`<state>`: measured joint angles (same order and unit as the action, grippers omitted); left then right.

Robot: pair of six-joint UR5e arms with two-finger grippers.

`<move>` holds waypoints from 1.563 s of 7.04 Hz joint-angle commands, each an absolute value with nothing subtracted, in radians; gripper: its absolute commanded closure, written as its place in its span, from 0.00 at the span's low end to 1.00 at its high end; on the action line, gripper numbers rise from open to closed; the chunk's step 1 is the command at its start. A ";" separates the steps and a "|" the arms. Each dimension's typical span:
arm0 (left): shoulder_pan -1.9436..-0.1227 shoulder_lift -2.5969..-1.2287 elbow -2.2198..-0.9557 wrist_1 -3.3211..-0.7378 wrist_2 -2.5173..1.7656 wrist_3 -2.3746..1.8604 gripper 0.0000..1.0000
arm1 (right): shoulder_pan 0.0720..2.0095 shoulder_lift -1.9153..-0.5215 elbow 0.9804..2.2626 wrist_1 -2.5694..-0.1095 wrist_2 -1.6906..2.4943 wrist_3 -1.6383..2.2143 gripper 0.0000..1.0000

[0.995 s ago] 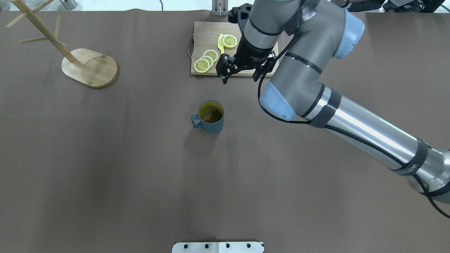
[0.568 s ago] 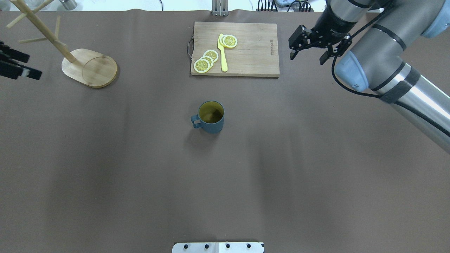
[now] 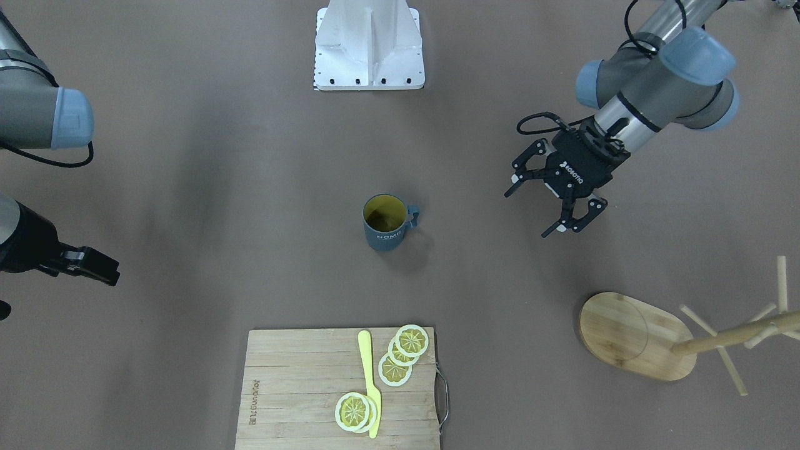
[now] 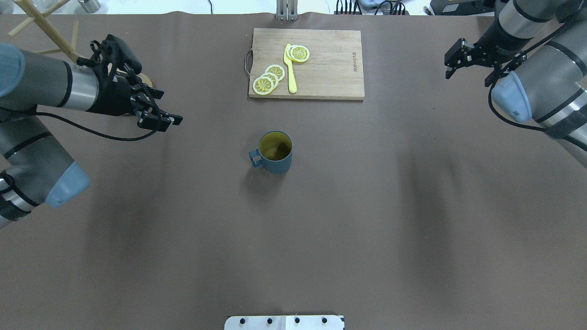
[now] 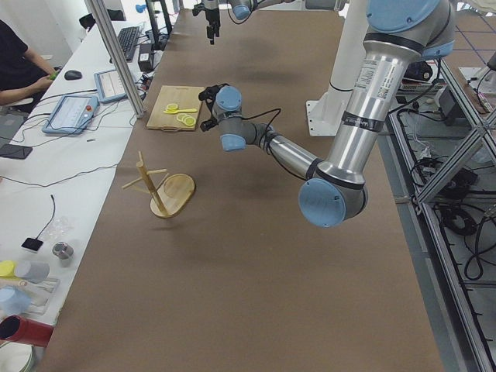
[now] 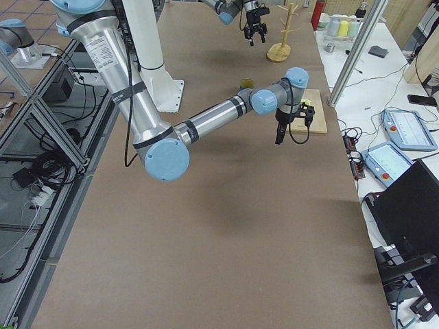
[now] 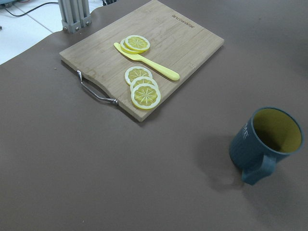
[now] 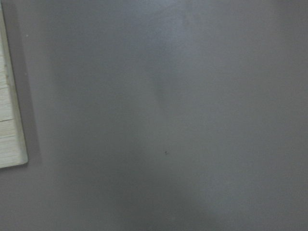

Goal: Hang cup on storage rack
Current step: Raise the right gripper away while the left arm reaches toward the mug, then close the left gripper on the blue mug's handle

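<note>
The dark blue-grey cup (image 4: 275, 153) stands upright mid-table, handle toward the robot's left, and the yellowish inside shows. It also shows in the front view (image 3: 383, 223) and the left wrist view (image 7: 267, 142). The bamboo storage rack (image 4: 48, 31) stands at the far left, with its oval base (image 3: 631, 334) partly hidden overhead by my left gripper. My left gripper (image 4: 163, 107) is open and empty, between rack and cup, well apart from the cup. My right gripper (image 4: 467, 79) is open and empty at the far right, beyond the cutting board.
A wooden cutting board (image 4: 330, 68) with lemon slices (image 4: 268, 79) and a yellow knife (image 4: 290, 68) lies at the far middle, behind the cup. The robot's white base plate (image 4: 284, 322) is at the near edge. The right wrist view shows only brown mat and the board's edge (image 8: 7, 96).
The right arm swung from over the cutting board out to the far right. The left arm came in from the left edge to beside the rack base. The cup has not moved.
</note>
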<state>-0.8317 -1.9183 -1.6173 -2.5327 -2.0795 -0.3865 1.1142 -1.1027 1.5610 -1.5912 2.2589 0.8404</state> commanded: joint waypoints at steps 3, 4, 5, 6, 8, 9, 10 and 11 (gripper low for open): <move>-0.640 -1.971 -1.511 -2.680 -1.978 -0.391 0.08 | 1.111 -1.115 1.537 -1.592 2.237 0.853 0.01; -0.597 -1.989 -1.511 -2.680 -1.939 -0.391 0.08 | 1.111 -1.114 1.532 -1.591 2.237 0.853 0.01; -0.568 -2.015 -1.497 -2.677 -1.871 -0.391 0.08 | 1.109 -1.115 1.529 -1.591 2.235 0.850 0.01; -0.548 -2.029 -1.485 -2.677 -1.821 -0.390 0.08 | 1.109 -1.115 1.526 -1.589 2.235 0.850 0.01; -0.531 -2.089 -1.448 -2.677 -1.807 -0.391 0.08 | 1.104 -1.114 1.522 -1.588 2.235 0.853 0.01; -0.531 -2.094 -1.439 -2.678 -1.807 -0.391 0.12 | 1.101 -1.114 1.520 -1.586 2.235 0.853 0.01; -0.529 -2.097 -1.433 -2.677 -1.807 -0.391 0.16 | 1.098 -1.112 1.511 -1.582 2.223 0.853 0.01; -0.531 -2.098 -1.425 -2.678 -1.807 -0.390 0.24 | 1.095 -1.112 1.511 -1.582 2.212 0.853 0.01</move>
<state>-0.5307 -2.0946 -1.4346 -2.6775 -1.8074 -0.3909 1.0989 -1.1127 1.5142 -1.5831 2.2240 0.8528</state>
